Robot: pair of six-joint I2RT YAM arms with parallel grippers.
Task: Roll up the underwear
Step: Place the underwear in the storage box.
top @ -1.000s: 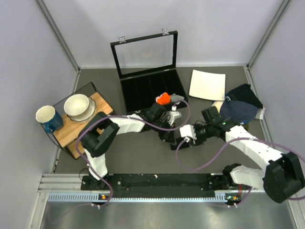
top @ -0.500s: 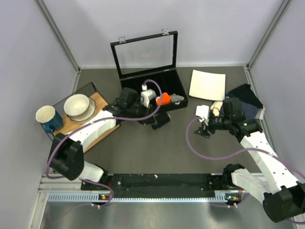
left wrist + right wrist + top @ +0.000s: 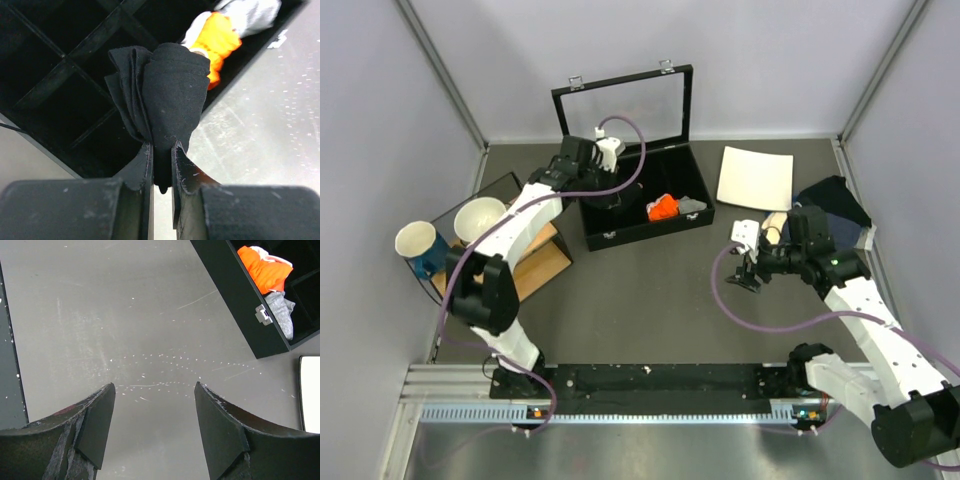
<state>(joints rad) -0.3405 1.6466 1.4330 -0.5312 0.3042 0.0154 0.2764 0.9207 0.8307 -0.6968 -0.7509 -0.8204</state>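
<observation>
Left gripper (image 3: pixel 161 150): jaws narrow, pinched on the lower edge of the underwear (image 3: pixel 167 87), which is bunched into a tight black roll with layered folds showing on its left side. In the left wrist view the roll sits mid-frame over the black divided case (image 3: pixel 650 228), with dark compartments behind it at left; I cannot tell whether the fabric touches the dividers. An orange cloth roll (image 3: pixel 219 39) lies in a compartment at upper right of that view, just beyond the underwear, with a grey cloth (image 3: pixel 250 12) past it. Top view: the left arm reaches to upper centre of the frame, over the case, whose glass lid (image 3: pixel 625 112) stands open. Right gripper (image 3: pixel 155 390): jaws wide apart, nothing between them, over bare grey table (image 3: pixel 100 315), well apart from the case, right of centre in the top view. White plate (image 3: pixel 756 178) and navy garment (image 3: pixel 832 200) lie at upper right. At left: a bowl (image 3: pixel 480 220) on a wooden board (image 3: pixel 548 268), and a mug (image 3: pixel 418 243).
</observation>
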